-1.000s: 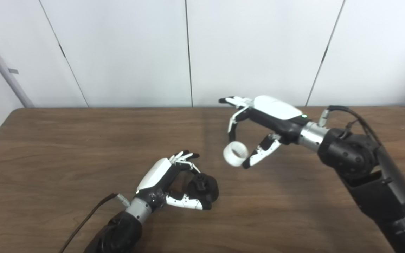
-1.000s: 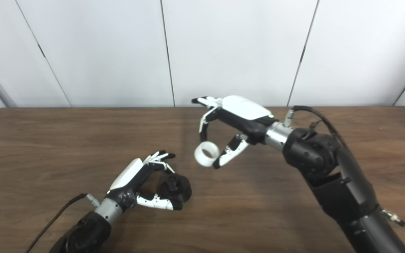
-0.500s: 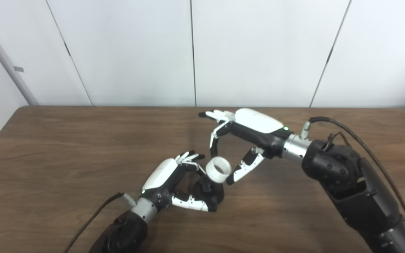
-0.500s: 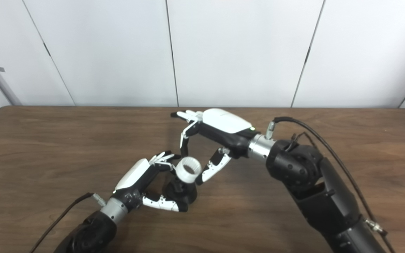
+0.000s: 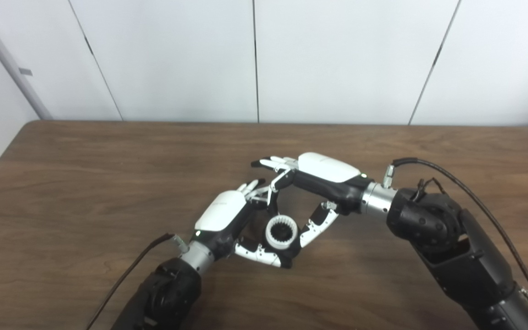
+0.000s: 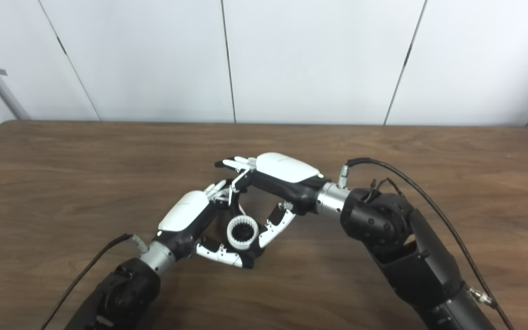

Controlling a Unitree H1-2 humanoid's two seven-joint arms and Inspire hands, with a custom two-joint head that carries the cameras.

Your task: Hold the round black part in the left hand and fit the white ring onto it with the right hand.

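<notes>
My left hand (image 5: 226, 219) is shut on the round black part (image 5: 283, 233) and holds it low over the wooden table (image 5: 85, 183). The white ring (image 5: 268, 236), toothed inside, sits right on top of the black part and hides most of it. The part shows as dark through the ring's hole and around its lower right edge. My right hand (image 5: 312, 183) comes in from the right and is shut on the ring, a finger on its far side and the thumb (image 5: 314, 226) on its right side. The two hands touch over the part. The ring also shows in the right eye view (image 6: 232, 237).
A black cable (image 5: 456, 183) loops off my right wrist. Another cable (image 5: 126, 275) trails from my left wrist toward the front edge. A white panelled wall (image 5: 255, 59) stands behind the table's far edge.
My right hand has carried the white ring left and down onto the black part in my left hand. The left hand shifted slightly sideways. The camera has tilted downward.
</notes>
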